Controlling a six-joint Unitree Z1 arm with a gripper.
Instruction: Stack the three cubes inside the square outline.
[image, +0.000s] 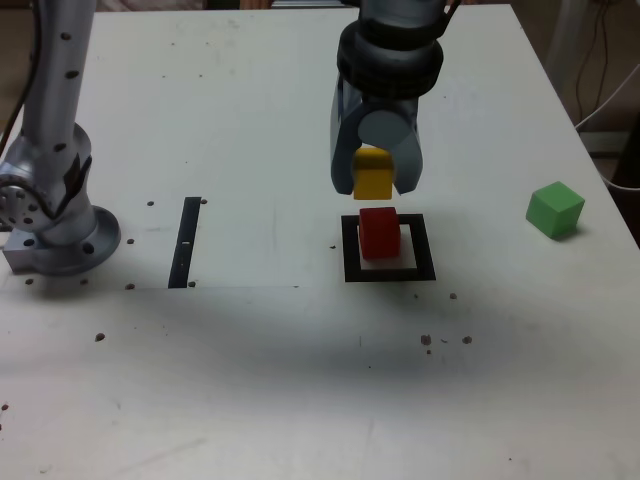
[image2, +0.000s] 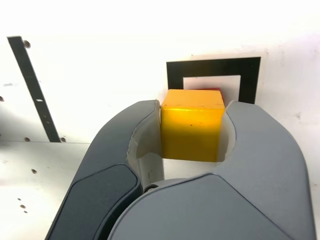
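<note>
On the near tabletop (image: 300, 400) lay only small dark specks. Farther in, the red cube (image: 378, 232) sat inside the square outline (image: 389, 272), on its white centre. Directly above it, clear of its top, hung the yellow cube (image: 373, 182), clamped between the fingers (image: 407, 168) of the gripper (image: 375, 180); in the wrist view those fingers (image2: 260, 145) pressed both sides of the yellow cube (image2: 192, 131), with a sliver of the red cube (image2: 212, 90) and the outline (image2: 214, 67) showing beyond it. The green cube (image: 555, 209) stood alone at about 3 o'clock from the outline in the exterior view, well apart. At about 9 o'clock lay a straight tape strip (image: 186, 242), and beyond that, at the exterior view's left edge, the arm's base (image: 55, 225).
</note>
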